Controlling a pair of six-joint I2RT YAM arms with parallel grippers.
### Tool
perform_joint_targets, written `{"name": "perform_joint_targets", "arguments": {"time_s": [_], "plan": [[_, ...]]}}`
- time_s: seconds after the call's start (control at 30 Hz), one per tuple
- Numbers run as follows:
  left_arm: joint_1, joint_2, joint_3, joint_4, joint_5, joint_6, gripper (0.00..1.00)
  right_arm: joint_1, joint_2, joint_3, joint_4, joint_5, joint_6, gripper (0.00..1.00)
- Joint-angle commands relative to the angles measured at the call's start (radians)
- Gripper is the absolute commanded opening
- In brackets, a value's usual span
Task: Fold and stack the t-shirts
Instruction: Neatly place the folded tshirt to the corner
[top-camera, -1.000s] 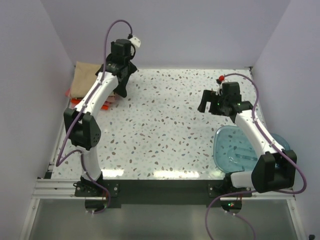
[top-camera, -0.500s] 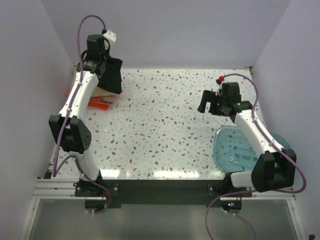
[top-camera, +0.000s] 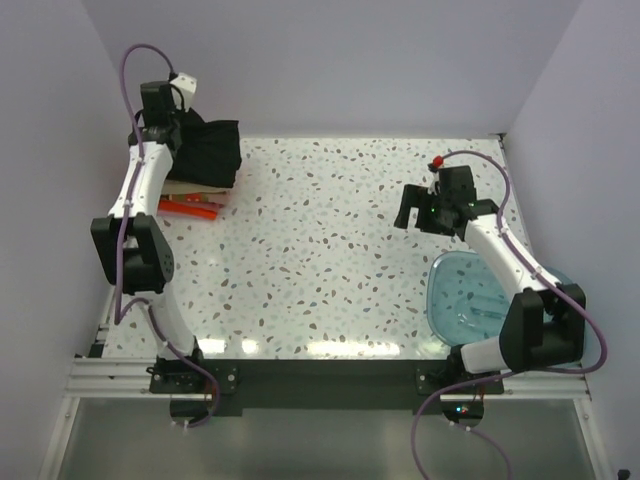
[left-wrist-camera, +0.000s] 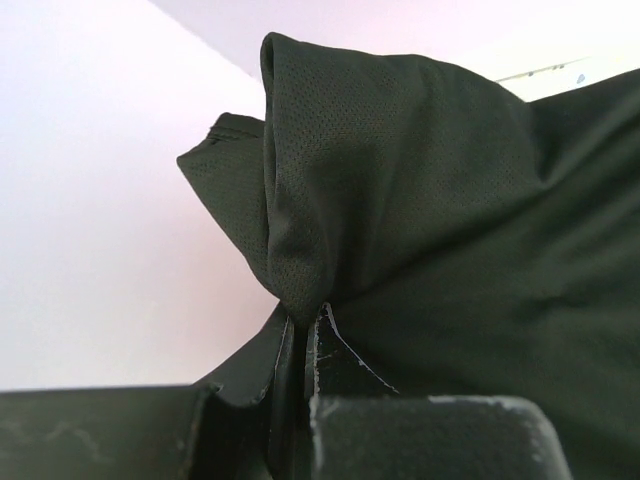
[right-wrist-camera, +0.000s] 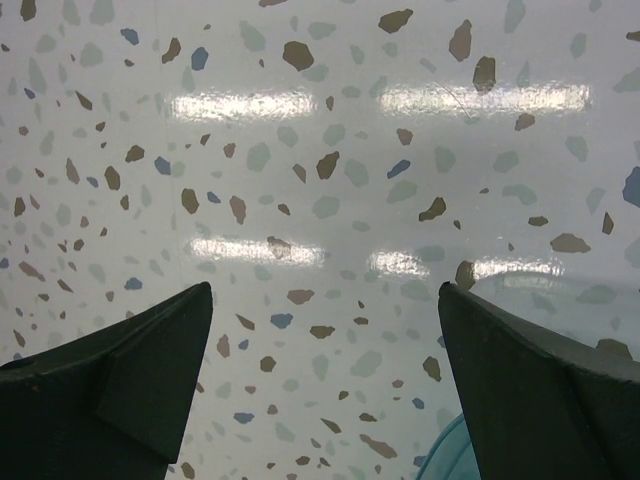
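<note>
- Black cloth first: the black t-shirt (top-camera: 208, 152) hangs bunched over the far-left corner of the surface (top-camera: 320, 260), held up by the left claw (left-wrist-camera: 300, 338).
- That claw is pinched tight on a fold of the shirt, with its fingers almost meeting through the cloth.
- Below the hanging shirt a sliver of the tan t-shirt (top-camera: 188, 188) shows. The red-orange t-shirt (top-camera: 190, 208) pokes out at its near side, by the left edge.
- The right claw (right-wrist-camera: 325, 295) hangs over bare surface toward the right edge, spread wide and holding nothing.
- A translucent teal bowl (top-camera: 478, 298) sits by the near-right corner, partly under the right arm.
</note>
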Motion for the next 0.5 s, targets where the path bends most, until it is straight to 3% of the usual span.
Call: {"name": "perform_joint_targets", "arguments": {"time_s": [0.0,0.13,0.23,0.27,0.33,0.47], "plan": [[0.04,0.068,0.068,0.059,0.039,-0.045,0.0,0.002,0.005,0.026,-0.01,0.024,0.001,0.99],[0.059,0.101,0.082,0.051,0.039,-0.069,0.0,0.002,0.02,0.04,-0.02,0.031,-0.001,0.99],[0.077,0.12,0.117,0.039,-0.019,-0.111,0.13,0.002,0.023,0.047,-0.026,0.034,-0.002,0.99],[0.085,0.121,0.121,0.043,-0.035,-0.123,0.51,0.002,0.023,0.047,-0.025,0.034,-0.002,0.99],[0.096,0.118,0.146,0.03,-0.058,-0.172,1.0,0.002,0.023,0.052,-0.026,0.028,-0.004,0.99],[0.097,0.076,0.209,-0.025,-0.096,-0.284,1.0,0.002,0.002,0.056,-0.036,0.022,-0.004,0.99]]}}
